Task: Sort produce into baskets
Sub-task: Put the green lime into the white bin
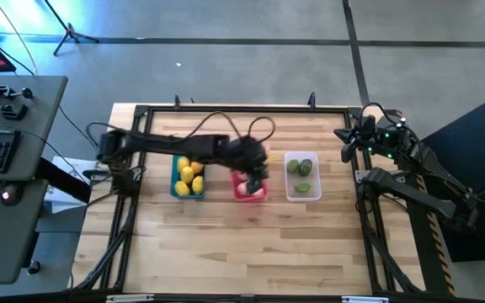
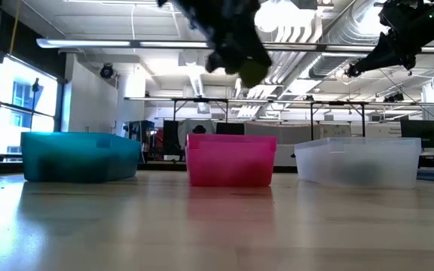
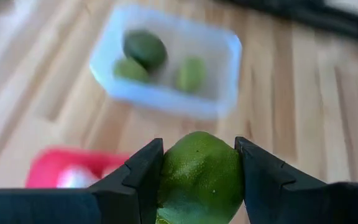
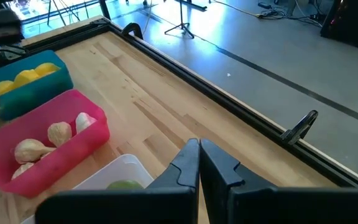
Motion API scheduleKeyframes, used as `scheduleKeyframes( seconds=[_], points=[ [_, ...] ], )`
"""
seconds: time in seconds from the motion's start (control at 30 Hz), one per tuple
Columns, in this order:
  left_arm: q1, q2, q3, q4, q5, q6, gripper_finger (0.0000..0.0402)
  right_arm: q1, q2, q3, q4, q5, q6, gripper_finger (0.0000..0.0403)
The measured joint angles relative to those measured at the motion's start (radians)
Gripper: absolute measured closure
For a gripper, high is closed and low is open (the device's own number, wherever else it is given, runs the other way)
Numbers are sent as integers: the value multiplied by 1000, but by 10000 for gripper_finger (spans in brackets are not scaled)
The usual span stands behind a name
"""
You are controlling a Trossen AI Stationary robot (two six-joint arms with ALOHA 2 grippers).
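My left gripper [image 1: 256, 172] hangs above the pink-red basket [image 1: 249, 188], shut on a dull green roundish fruit [image 3: 199, 177]; the fruit also shows in the low view [image 2: 252, 71], high above the baskets. The blue basket [image 1: 189, 177] holds several yellow lemons. The pink-red basket [image 4: 42, 146] holds white garlic bulbs. The translucent white basket [image 1: 302, 176] holds three green fruits [image 3: 145, 50]. My right gripper [image 4: 199, 163] is shut and empty at the table's far right corner. My left gripper pinches the green fruit between its two fingers [image 3: 143, 174], one on each of two opposite sides [image 3: 169, 168]. The fingers point down at a slant from above. The fruit is lifted clear, high above the pink-red basket.
The three baskets stand in a row across the middle of the wooden table [image 1: 242, 244], blue on the left, pink-red in the middle, white on the right. A black frame [image 1: 242, 109] runs around the table. Bare wood lies in front of the baskets.
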Motion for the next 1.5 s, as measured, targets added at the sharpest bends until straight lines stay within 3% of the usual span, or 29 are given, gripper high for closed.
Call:
scheduleKeyframes(
  seconds=[0.33,0.63,1.0,1.5],
  points=[
    [30,345,397,55,9,-80,249,0,0,0,3,-1,0,402],
    [28,543,596,160,64,-192,249,0,-1,0,8,-1,6,402],
    [38,626,608,154,18,-241,246,0,-1,0,11,-1,6,402],
    [40,626,607,232,-24,-237,177,0,0,0,13,0,6,402]
  ],
)
